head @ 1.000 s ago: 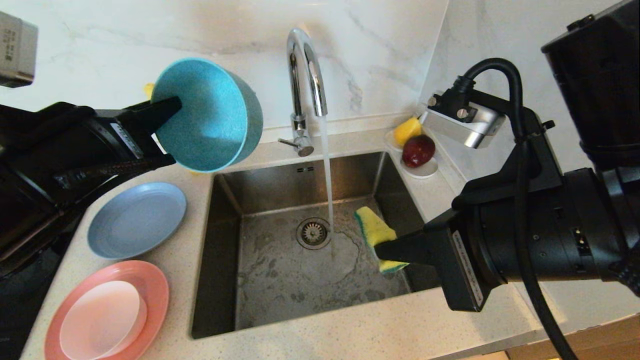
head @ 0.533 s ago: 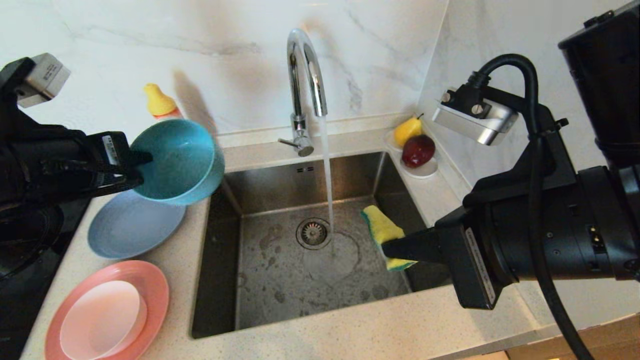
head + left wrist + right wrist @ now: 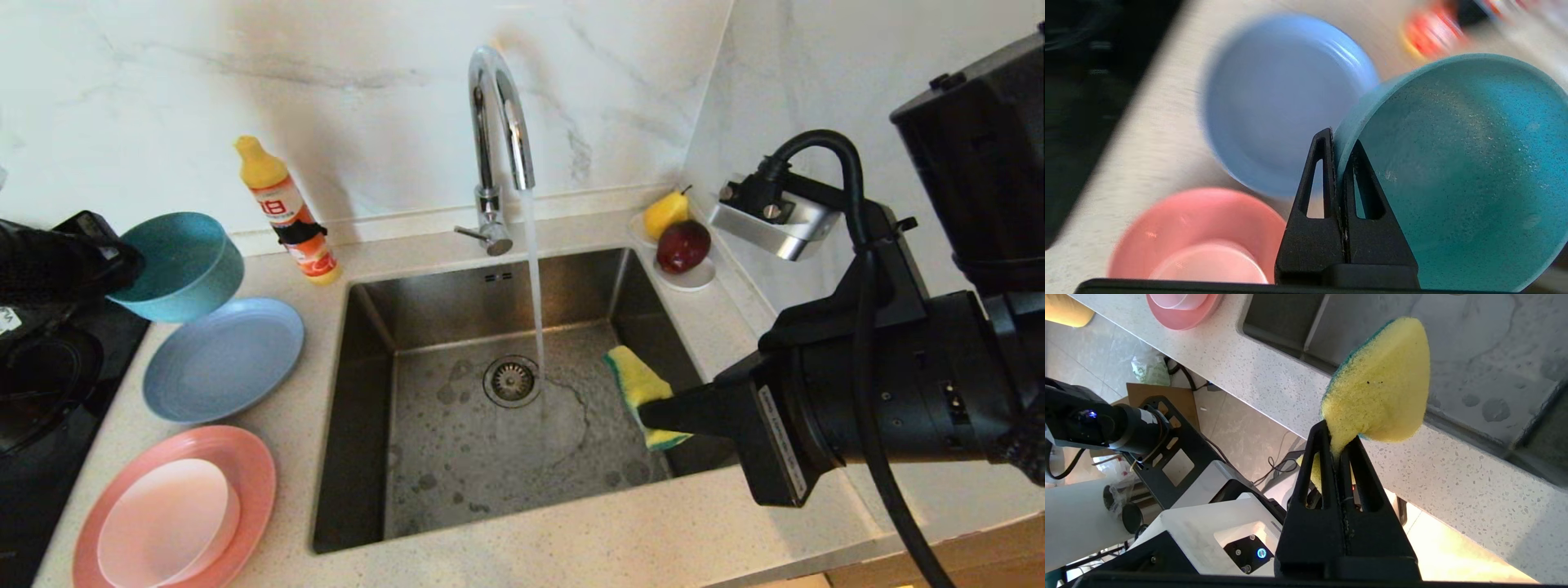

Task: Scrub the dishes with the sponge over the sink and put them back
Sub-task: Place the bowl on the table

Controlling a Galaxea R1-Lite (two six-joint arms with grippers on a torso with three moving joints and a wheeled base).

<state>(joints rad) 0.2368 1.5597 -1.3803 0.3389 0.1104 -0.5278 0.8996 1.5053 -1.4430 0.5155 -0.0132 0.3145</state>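
While level, left gripper [image 3: 1340,141] on teal bowl [image 3: 1457,163]

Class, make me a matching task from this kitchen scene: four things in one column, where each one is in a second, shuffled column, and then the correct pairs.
Things
1. teal bowl
2. sponge
3. pale pink bowl
4. pear

Places
A. on the white saucer, beside the dark red fruit
B. gripped at its rim by the left gripper
C. resting in the salmon-pink plate
D. pinched in the right gripper, over the sink

Pairs: 1-B, 2-D, 3-C, 4-A
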